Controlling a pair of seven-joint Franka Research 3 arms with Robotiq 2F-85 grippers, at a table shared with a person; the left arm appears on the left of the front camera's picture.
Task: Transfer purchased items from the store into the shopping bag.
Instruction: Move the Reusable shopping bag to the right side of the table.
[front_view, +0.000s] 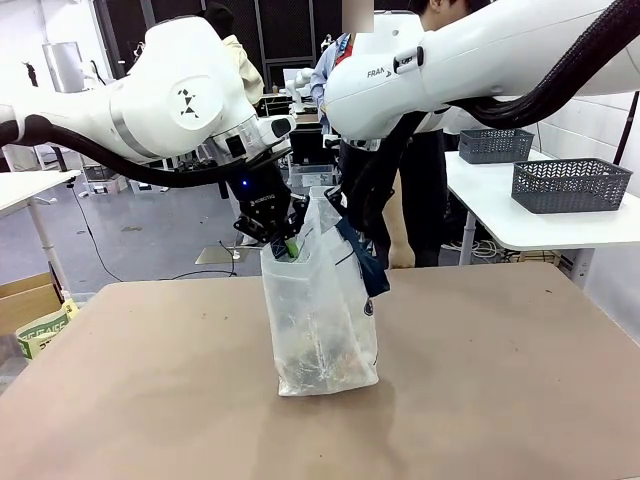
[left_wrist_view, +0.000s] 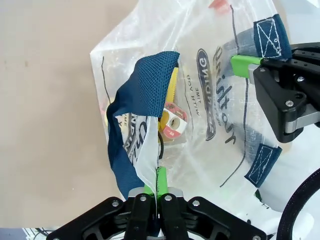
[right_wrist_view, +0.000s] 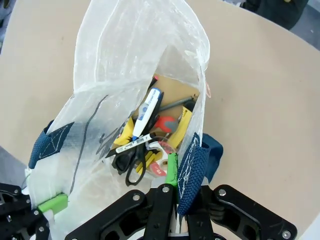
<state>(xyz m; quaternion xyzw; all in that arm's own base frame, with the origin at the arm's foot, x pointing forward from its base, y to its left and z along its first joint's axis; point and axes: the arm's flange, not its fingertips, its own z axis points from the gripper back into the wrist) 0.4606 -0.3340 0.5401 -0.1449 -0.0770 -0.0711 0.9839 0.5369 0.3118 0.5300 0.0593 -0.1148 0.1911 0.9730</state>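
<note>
The shopping bag (front_view: 322, 320) stands upright at the middle of the brown table, held open at the top. My left gripper (front_view: 287, 244) is shut on the bag's near-left rim, pinching plastic beside a navy handle (left_wrist_view: 145, 90) between its pads (left_wrist_view: 152, 189). My right gripper (front_view: 338, 205) is shut on the opposite rim at the other navy handle (right_wrist_view: 192, 172). The purchased items lie at the bottom inside: black scissors (right_wrist_view: 131, 162), a white and blue pen (right_wrist_view: 146, 112), tape rolls (left_wrist_view: 172, 122) and yellowish packs.
A person (front_view: 420, 190) stands behind the table's far edge. Two dark mesh baskets (front_view: 570, 185) sit on a white side table at the right. A cardboard box (front_view: 28, 300) is on the floor at the left. Bare tabletop (front_view: 500, 400) surrounds the bag.
</note>
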